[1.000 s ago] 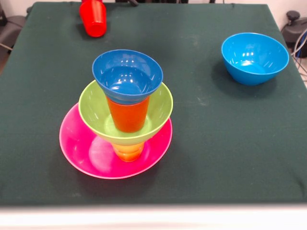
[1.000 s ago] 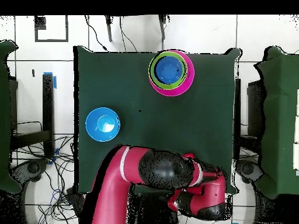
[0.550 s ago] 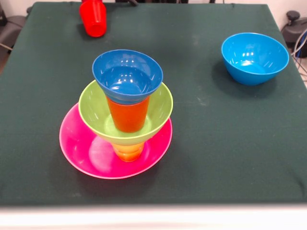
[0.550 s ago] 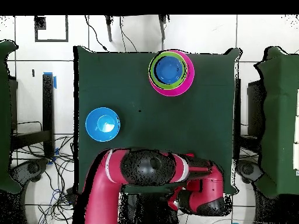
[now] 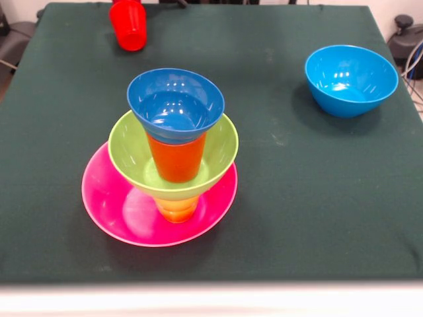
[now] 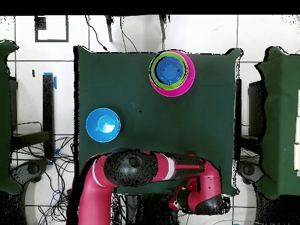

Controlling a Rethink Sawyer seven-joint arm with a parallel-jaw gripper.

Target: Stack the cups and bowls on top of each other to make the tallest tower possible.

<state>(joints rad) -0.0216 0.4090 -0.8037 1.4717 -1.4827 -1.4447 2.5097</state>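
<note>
four bowls, pink (image 5: pixel 112 211), green (image 5: pixel 221 148), dark blue (image 5: pixel 175 102), light blue (image 5: pixel 350 79), three cups, yellow (image 5: pixel 177 209), orange (image 5: pixel 176 158), and what looks like one red (image 5: pixel 129 25)

Tower (image 5: pixel 173 155) upright: pink bowl (image 5: pixel 112 205), yellow cup (image 5: pixel 176 209), green bowl (image 5: pixel 221 148), orange cup (image 5: pixel 176 158), dark blue bowl (image 5: pixel 176 104). Light blue bowl (image 5: pixel 350 79) well apart; red cup (image 5: pixel 129 25) at far edge.

Front oblique, overhead; shared table (image 5: pixel 317 198)

Robot lab: green-clothed table (image 6: pixel 158 126), loose floor cables (image 6: pixel 55 187).
</note>
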